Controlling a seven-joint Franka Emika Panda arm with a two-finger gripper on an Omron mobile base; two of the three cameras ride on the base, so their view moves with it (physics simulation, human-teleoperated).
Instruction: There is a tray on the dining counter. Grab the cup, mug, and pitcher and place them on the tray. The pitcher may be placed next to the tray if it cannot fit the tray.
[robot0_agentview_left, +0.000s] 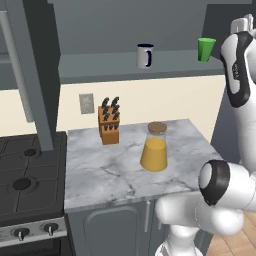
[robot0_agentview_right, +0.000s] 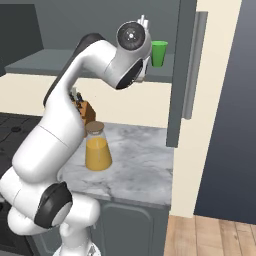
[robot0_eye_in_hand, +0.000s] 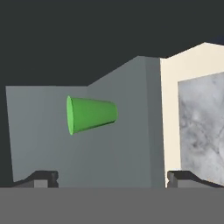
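The tool (robot0_eye_in_hand: 112, 177) is spread wide, aimed at the green cup (robot0_eye_in_hand: 91, 115) on the shelf (robot0_agentview_left: 100, 65). Next, I think, it moves in and squeezes the cup.

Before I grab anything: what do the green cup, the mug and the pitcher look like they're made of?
Cup: likely plastic, uniform matte green, no shine. Mug: probably glazed ceramic, opaque grey-white body with dark inside and handle. Pitcher: clear glass, orange liquid showing through; its brown lid looks like cork.
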